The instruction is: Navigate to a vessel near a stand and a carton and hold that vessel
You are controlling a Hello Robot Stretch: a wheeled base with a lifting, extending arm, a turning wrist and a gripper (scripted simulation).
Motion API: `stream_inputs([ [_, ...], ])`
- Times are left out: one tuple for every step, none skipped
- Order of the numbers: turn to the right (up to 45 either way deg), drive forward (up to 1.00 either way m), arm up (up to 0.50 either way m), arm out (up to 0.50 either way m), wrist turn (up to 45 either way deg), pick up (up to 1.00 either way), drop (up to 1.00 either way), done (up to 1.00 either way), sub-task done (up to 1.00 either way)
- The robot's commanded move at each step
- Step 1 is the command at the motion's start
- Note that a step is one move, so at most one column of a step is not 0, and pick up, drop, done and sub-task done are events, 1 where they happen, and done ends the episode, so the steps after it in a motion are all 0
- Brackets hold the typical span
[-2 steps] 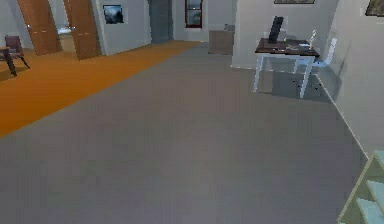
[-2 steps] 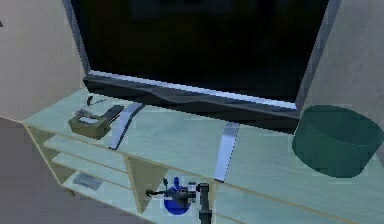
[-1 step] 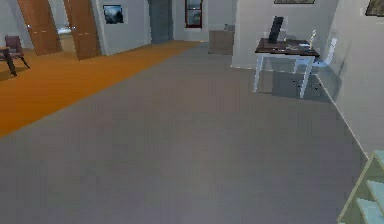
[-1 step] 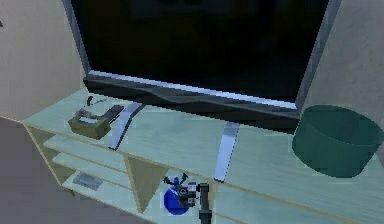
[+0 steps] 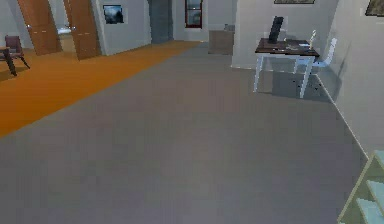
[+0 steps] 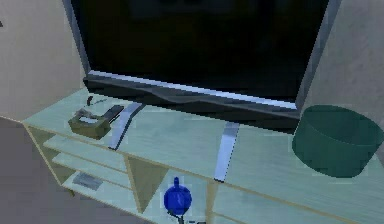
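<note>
- In front of the stand, we see a small blue round part of our gripper.
- The teal vessel (image 6: 338, 138) stands upright at the right end of the stand's top, well apart from the tan carton (image 6: 88, 124) at the left end.
- Behind both, along the back edge, rises a dark television (image 6: 200, 45).
- In the forward view we see grey floor (image 5: 180, 140), then a white table (image 5: 290, 50) by the far wall.
- The gripper's state we cannot tell.
</note>
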Motion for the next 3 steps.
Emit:
stream_inputs([
  [0.0, 0.00, 0.00, 0.00, 0.0, 1.00, 0.00, 0.00, 0.00],
  [0.0, 0.00, 0.10, 0.00, 0.0, 0.00, 0.00, 0.00, 0.00],
  [0.0, 0.00, 0.00, 0.00, 0.0, 0.00, 0.00, 1.00, 0.00],
])
